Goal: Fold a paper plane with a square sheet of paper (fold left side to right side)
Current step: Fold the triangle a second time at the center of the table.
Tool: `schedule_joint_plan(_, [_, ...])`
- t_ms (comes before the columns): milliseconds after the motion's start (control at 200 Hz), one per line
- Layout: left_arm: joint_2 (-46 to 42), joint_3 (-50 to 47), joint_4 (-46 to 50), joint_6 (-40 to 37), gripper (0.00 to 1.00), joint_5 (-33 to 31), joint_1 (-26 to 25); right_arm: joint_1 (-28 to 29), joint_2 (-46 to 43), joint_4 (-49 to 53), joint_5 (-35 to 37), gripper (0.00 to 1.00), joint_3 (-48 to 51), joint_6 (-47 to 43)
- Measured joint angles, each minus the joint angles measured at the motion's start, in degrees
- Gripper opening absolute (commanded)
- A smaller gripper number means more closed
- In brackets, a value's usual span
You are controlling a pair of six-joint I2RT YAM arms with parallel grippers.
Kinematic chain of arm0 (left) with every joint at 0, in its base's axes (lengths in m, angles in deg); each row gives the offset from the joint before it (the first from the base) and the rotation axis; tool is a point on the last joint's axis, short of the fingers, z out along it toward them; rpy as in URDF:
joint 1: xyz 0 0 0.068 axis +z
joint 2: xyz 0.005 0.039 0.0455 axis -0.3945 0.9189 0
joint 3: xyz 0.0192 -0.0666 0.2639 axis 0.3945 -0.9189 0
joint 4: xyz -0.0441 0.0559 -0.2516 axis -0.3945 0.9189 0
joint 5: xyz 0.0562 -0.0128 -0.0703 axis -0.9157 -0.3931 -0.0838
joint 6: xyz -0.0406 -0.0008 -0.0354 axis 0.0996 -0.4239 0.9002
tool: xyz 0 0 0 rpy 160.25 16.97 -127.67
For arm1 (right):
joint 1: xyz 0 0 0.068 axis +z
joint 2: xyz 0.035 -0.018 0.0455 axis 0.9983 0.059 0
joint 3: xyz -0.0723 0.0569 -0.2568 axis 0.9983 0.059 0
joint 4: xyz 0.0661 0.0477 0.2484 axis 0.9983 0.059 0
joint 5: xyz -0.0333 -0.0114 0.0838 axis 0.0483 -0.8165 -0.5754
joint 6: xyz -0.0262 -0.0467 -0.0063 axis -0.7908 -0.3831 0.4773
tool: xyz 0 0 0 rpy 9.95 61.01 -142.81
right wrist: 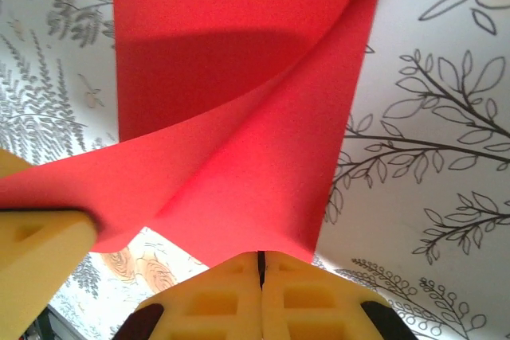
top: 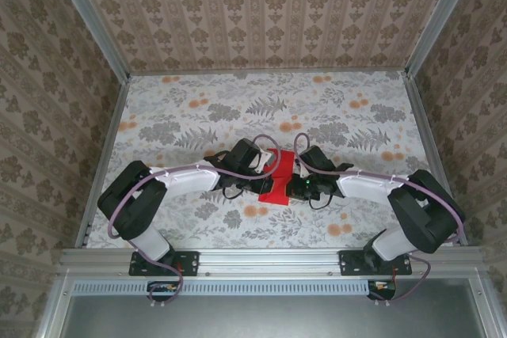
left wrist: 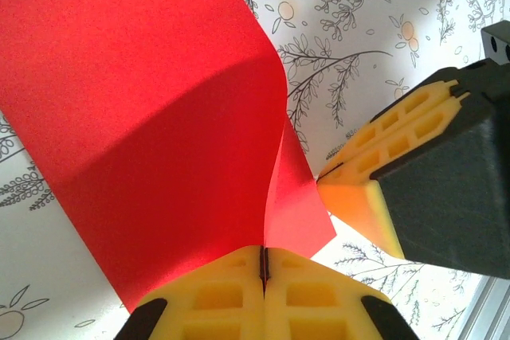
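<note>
Paper (top: 276, 182): seemingly one sheet, two tools (left wrist: 263, 264) (right wrist: 260, 264).

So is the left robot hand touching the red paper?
Touching. In the left wrist view the left gripper is shut on the edge of the red paper, with no gap.

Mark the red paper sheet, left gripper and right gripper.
red paper sheet (top: 275, 189), top external view, on its near end between the arms.
left gripper (left wrist: 264, 260), left wrist view, seam between its closed yellow fingertips.
right gripper (right wrist: 260, 264), right wrist view, seam between its closed yellow fingertips.
</note>
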State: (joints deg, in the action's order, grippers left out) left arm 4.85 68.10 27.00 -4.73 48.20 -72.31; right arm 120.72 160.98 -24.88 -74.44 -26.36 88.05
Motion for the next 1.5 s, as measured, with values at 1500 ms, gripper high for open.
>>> schedule_joint_plan(1500, [-5.5,-3.2,0.5,17.7,0.0,-6.2,-1.9,2.7,-2.2,-8.1,-1.3,0.08,6.8,1.3])
